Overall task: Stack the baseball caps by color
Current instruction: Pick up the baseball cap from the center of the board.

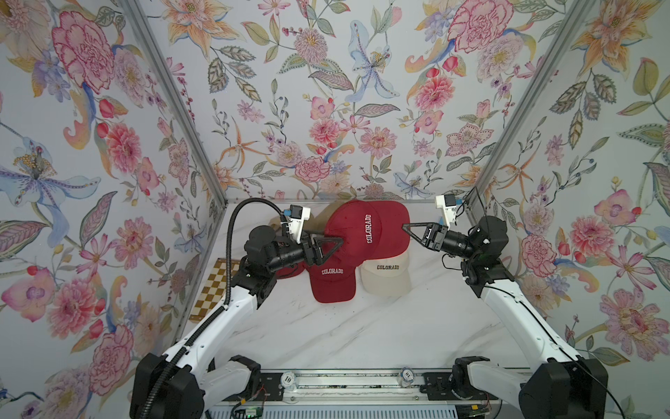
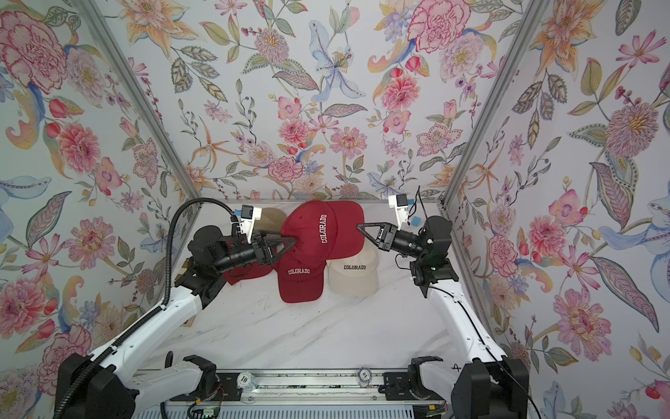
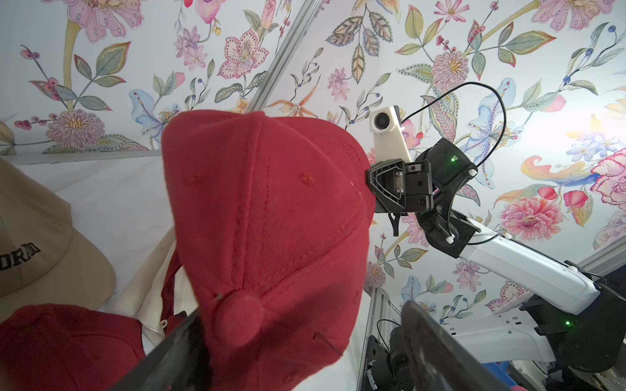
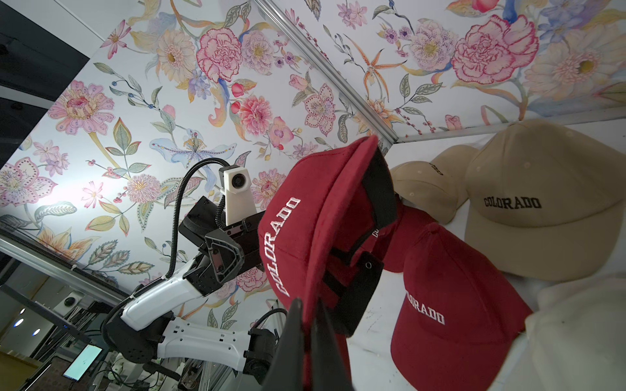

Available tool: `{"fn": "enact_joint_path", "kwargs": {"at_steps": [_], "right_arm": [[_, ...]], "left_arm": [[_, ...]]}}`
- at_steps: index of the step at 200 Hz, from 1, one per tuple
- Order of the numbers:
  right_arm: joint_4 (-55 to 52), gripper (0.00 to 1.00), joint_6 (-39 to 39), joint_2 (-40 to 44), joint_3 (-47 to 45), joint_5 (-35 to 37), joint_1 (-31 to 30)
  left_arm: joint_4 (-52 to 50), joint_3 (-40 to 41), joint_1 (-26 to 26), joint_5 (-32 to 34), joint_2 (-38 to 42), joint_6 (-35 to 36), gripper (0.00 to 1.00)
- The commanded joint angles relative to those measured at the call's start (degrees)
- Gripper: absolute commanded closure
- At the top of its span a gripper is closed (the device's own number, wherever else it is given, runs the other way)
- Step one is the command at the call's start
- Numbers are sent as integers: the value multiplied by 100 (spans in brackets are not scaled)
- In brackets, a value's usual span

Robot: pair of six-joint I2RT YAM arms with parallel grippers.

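Top views, held cap: we saw a red cap (image 1: pixel 366 232) lifted above the pile at centre frame, its COLORADO lettering running vertically.
Top views, right gripper (image 1: pixel 408 228): its jaws were pinched shut on the brim at the cap's right edge.
Top views, left gripper (image 2: pixel 290 241): it sat at the cap's left edge, jaws spread, crown between them.
Top views, other caps: a second red cap (image 1: pixel 333 281) and a cream cap (image 1: pixel 386 275) lay just below the held one; a third red cap (image 2: pixel 239 274) was half hidden under the left arm, and a tan cap (image 2: pixel 270 217) showed behind it.
Left wrist: the crown (image 3: pixel 267 220) filled mid-frame, its button between two wide-set fingers (image 3: pixel 437 345).
Right wrist: both fingers (image 4: pixel 294 342) were clamped on the brim at lower centre; two tan caps (image 4: pixel 542 203) lay at right.
Advice: we judged it best to keep the brim grip firm and steady the crown, then lower the cap squarely onto the second red cap, brims aligned.
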State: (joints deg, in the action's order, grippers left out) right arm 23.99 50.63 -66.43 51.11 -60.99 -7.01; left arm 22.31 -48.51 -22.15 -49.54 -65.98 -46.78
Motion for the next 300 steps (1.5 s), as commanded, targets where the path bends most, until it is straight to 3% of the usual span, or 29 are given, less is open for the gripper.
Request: {"fn": "enact_joint_path", "kwargs": {"at_steps": [1,80,107,144,281,300], "right_arm": [[94,100,-134,-10,83,37,-55],[123,100,-142,16,-16,48,-64],[158,100,-142,-14,-71,55,-64],[237,100,-137,-94,-144,62,-55],[381,100,-199,-234,-428,222,7],[183,100,-377,-247,-435,314,-16]], "left_arm": [[553,52,-37,-188,-47,-273,14],[1654,175,-98,-251,-140,-843,16],[1821,176,-97,-288,-135,-938,27],[1674,123,-98,-289,-69,-888,53],[308,-548,-97,-252,119,-204,100],[-150,-796,-98,-217,90,1,100]]}}
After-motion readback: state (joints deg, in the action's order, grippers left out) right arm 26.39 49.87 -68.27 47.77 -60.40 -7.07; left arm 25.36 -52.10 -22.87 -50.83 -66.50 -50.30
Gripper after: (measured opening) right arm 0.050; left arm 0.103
